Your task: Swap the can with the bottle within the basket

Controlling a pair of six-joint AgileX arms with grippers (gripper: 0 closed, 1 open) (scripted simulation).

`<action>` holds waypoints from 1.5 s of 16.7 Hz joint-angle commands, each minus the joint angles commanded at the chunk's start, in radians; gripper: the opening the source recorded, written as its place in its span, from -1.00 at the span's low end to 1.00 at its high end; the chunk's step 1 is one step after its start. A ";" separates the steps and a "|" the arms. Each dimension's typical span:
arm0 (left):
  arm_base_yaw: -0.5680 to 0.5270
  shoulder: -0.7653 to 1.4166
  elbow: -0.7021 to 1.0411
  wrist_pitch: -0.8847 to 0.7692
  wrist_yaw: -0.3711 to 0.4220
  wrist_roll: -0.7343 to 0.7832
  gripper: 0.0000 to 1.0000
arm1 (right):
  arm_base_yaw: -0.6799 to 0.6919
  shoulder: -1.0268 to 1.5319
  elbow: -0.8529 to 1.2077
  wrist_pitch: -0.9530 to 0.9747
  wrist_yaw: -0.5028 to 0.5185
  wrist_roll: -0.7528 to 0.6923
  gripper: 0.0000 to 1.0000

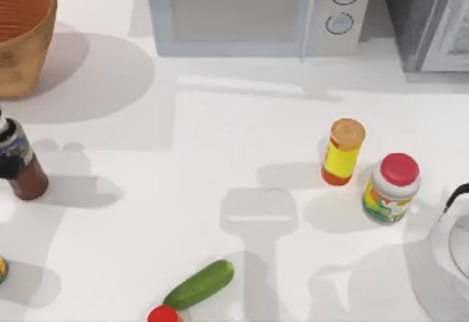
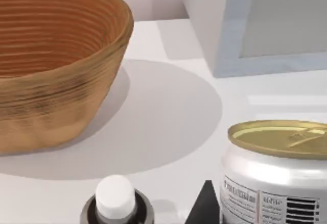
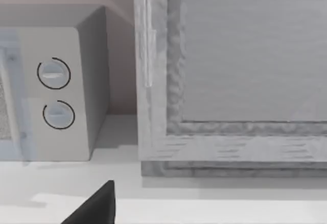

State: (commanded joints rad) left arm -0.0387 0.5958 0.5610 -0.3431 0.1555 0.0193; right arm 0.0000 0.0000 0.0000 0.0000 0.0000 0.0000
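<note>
The can [image 2: 276,173], white with a dull gold top, hangs close to the left wrist camera with its top higher than the bottle's cap. My left gripper [image 2: 255,206] is shut on it, one dark fingertip [image 2: 204,208] pressed against its side. The bottle [image 1: 22,164], dark reddish-brown with a grey-blue label, stands upright on the table at the left; its white cap [image 2: 115,198] sits beside and below the can. The woven orange-brown basket [image 1: 22,36] [image 2: 51,71] stands at the far left corner, and what I see of its inside is bare. My right gripper [image 3: 97,206] faces the appliances at the back.
A microwave [image 1: 256,10] and a grey appliance [image 1: 432,17] line the back edge. A yellow orange-capped bottle [image 1: 343,151] and a red-lidded jar [image 1: 392,188] stand right of centre, with a kettle [image 1: 454,256] at the right edge. A cucumber [image 1: 199,284] lies at the front.
</note>
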 joint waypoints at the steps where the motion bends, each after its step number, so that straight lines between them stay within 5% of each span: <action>1: 0.002 -0.104 -0.099 0.053 -0.019 -0.006 -1.00 | 0.000 0.000 0.000 0.000 0.000 0.000 1.00; 8: 0.034 -0.559 -0.527 0.319 -0.141 -0.020 -1.00 | 0.000 0.000 0.000 0.000 0.000 0.000 1.00; 17: 0.035 -0.589 -0.559 0.342 -0.153 -0.017 -1.00 | 0.000 0.000 0.000 0.000 0.000 0.000 1.00; 25: -0.075 -0.192 -0.360 0.545 0.030 0.051 -1.00 | 0.000 0.000 0.000 0.000 0.000 0.000 1.00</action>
State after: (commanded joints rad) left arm -0.1139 0.4041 0.2013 0.2017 0.1857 0.0707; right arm 0.0000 0.0000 0.0000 0.0000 0.0000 0.0000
